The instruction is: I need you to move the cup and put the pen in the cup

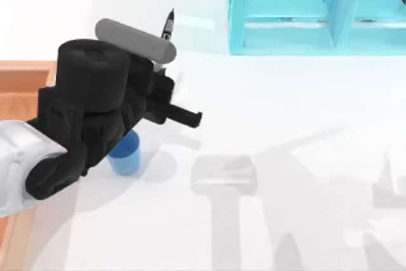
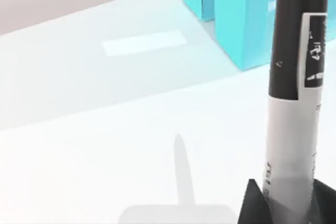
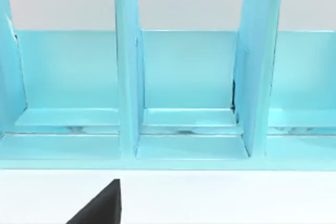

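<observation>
The left arm (image 1: 82,112) is built of matte black, rounded blocky housings stacked together, with a fat black drum-shaped segment on top, a pale grey cylindrical bar (image 1: 135,41) across it, and a glossy white-grey shell nearest the base.

Surface finishes. Counter (image 1: 285,125): smooth, matt white, taking soft grey shadows. Shelf unit (image 3: 184,77): smooth turquoise panels with a faint sheen, plastic or painted board. Cup (image 1: 127,155): plain blue, smooth, plastic-looking, matt. Pen (image 2: 294,103): glossy black cap, white-grey barrel with a satin finish and small black print, a ribbed silvery band near the top. Left gripper (image 2: 286,203): matt black, plastic-like casing; a smooth grey cylinder (image 1: 135,40) on the arm. Wood-toned brown surface (image 1: 22,87) at the counter's left edge, smooth.
</observation>
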You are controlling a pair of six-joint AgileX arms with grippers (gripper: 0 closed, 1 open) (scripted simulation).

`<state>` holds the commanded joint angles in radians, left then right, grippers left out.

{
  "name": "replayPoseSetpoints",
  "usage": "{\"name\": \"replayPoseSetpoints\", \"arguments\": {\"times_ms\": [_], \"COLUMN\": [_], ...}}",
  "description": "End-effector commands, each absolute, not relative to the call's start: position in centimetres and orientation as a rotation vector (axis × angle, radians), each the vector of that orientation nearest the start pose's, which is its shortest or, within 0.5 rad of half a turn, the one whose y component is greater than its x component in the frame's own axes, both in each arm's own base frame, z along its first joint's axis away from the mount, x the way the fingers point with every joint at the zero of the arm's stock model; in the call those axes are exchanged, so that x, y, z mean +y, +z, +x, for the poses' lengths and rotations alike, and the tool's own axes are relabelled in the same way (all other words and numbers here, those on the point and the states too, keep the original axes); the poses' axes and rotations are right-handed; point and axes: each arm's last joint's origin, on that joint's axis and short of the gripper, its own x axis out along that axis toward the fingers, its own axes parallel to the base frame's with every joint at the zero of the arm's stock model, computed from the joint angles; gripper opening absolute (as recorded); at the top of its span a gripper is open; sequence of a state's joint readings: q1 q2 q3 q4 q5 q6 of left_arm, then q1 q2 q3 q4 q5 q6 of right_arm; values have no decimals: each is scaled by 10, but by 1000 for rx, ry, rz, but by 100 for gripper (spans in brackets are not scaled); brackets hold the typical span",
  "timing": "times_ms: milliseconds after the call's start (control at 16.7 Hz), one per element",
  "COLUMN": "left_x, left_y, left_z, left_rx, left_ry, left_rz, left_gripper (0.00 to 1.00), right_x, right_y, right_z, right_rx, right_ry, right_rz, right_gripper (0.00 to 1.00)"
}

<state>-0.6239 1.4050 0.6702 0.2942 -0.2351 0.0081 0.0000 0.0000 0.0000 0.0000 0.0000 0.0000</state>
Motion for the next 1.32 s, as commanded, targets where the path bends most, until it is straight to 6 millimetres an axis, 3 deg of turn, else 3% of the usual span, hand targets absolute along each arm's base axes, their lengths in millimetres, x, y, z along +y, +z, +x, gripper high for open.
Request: {"name": "replayPoseSetpoints", "arguments": {"times_ms": [300,660,1020,1320], "left_x": [-120,-95,-92,-96], "left_y": [189,181,179,182], "left_z": [194,155,150,159], "left_rx": [89,-129,-153,-169], "left_ry": [-331,-313,-314,-316], "left_rz": [88,-4,-18,-24], "left_gripper": [0,0,0,0], "right_x": [-1,-1,-1,-1], "right_y": [160,160,160,160], "right_z": [106,106,106,106], "right_rx": [0,0,0,0], "right_ry": [0,0,0,0], "right_rz": [0,0,0,0], "right_gripper": [100,100,100,100]}}
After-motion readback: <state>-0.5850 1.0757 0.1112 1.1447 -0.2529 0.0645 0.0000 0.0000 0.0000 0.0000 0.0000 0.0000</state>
